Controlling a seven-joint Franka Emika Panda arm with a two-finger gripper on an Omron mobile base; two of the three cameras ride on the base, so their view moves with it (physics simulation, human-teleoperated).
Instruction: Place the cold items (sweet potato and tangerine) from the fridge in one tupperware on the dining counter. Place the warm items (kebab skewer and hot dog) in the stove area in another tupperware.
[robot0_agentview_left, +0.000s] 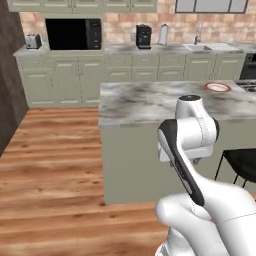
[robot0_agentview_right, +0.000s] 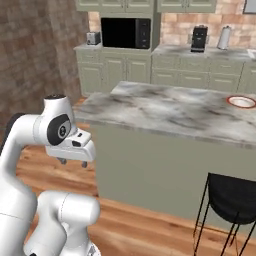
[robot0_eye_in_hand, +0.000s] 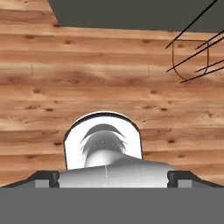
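My tool (robot0_agentview_right: 72, 161) is wide and holds nothing. My arm sits near the bench (robot0_agentview_right: 170, 112) edge, so driving could bump it.

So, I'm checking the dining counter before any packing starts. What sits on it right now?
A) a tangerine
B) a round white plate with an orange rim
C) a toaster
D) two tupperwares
B: a round white plate with an orange rim sits near the far right end of the marbled dining counter.
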